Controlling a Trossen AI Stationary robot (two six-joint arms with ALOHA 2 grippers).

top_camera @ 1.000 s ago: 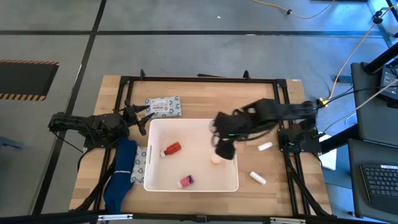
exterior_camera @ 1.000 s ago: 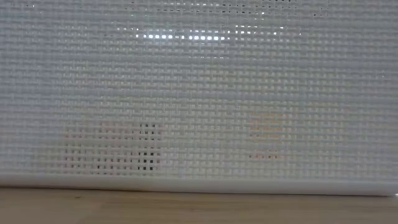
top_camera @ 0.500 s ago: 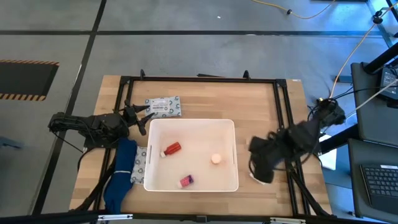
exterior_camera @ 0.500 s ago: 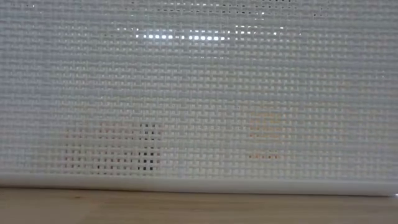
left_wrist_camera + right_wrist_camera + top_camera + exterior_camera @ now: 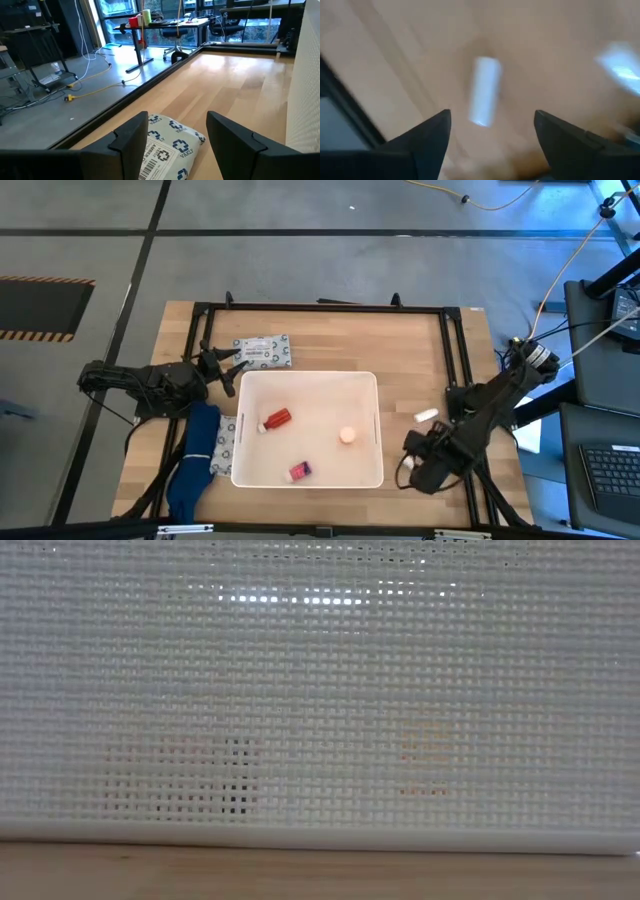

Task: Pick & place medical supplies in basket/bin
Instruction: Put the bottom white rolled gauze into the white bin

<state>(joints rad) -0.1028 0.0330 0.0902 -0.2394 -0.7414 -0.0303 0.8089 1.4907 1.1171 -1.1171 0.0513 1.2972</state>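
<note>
The white bin [image 5: 310,377] stands mid-table and holds a red bottle [image 5: 277,419], an orange-capped vial [image 5: 347,435] and a pink-capped vial [image 5: 299,471]. My right gripper [image 5: 415,470] hangs open, pointing down, right of the bin near the table's near edge. In the right wrist view a white tube [image 5: 485,91] lies on the wood below the gap of my right gripper [image 5: 490,130], untouched. A second white tube [image 5: 426,416] lies farther back. My left gripper [image 5: 228,370] waits open at the left, by a patterned packet [image 5: 167,145].
A second packet [image 5: 228,442] lies against the bin's left wall. A blue cloth [image 5: 195,460] lies by the left arm. A black frame [image 5: 455,360] borders the table. The bin's mesh wall [image 5: 320,690] fills the low view.
My right gripper has swung from above the bin's right half toward the table's right and near edges and come down, turning, over the white tube. The orange-capped vial now shows uncovered in the bin.
</note>
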